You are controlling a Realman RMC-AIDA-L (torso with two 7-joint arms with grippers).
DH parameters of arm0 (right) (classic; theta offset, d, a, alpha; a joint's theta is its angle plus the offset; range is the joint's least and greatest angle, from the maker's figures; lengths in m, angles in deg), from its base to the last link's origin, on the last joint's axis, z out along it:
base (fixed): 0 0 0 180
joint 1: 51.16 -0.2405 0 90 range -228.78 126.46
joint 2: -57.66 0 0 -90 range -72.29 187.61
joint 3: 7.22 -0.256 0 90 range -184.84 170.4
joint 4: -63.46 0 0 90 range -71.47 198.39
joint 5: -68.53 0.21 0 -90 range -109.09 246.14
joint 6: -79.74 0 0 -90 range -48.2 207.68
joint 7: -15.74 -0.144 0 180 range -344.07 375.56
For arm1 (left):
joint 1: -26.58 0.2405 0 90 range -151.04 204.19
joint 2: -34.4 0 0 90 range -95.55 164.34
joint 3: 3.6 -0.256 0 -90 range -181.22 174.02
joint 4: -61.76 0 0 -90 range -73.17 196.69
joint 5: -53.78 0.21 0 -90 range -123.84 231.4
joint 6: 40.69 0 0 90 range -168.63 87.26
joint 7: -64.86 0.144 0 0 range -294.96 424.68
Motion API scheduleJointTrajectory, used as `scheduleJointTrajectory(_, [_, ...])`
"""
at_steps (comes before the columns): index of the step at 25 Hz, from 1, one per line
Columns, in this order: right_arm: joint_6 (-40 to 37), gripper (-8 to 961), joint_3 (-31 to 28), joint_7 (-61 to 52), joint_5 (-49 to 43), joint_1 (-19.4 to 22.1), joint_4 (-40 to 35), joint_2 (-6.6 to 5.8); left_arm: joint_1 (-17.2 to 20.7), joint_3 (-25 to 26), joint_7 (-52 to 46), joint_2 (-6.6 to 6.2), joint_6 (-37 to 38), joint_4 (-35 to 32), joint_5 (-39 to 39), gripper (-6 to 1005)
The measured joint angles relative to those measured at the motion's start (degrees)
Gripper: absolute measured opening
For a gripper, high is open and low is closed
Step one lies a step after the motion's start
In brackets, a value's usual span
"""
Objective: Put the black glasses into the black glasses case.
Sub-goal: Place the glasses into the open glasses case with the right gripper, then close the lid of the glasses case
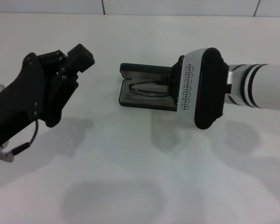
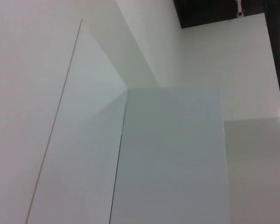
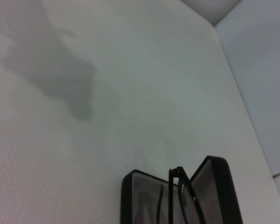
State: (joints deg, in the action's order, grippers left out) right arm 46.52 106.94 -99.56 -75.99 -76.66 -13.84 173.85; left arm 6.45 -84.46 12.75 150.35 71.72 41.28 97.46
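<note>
Placing step: black glasses [image 1: 147, 88] lie inside open black glasses case [image 1: 130, 99], directly beneath right end effector [image 1: 170, 86]; its grip still closed on the glasses. Next, probably: release, withdraw. Left end effector [image 1: 79, 58] idle, aside.

1. Black glasses case [image 1: 130, 70]: black shell, grey lining.
2. Black glasses [image 1: 147, 88]: thin black frame, clear lenses.
3. Left hand [image 1: 81, 56]: matte black housing throughout.
4. Right hand [image 1: 170, 84]: black, on a silver-white wrist band with a dotted black pattern; white forearm with black rings.
5. Worktop [image 1: 140, 177]: plain white, grey shadows.
6. Wall [image 1: 177, 7]: white tiles, thin dark joints.
</note>
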Motion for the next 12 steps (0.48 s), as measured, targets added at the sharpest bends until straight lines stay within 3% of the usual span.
scheduleJointTrajectory(8, [0.1, 49, 0.2, -0.4, 0.5, 0.1, 0.1, 0.00, 0.5, 0.0, 0.0, 0.08, 0.1, 0.0, 0.1, 40])
scheduleJointTrajectory(12, [0.1, 97, 0.2, -0.4, 0.6, 0.5, -0.1, 0.00, 0.5, 0.0, 0.0, 0.06, 0.2, 0.0, 0.1, 40])
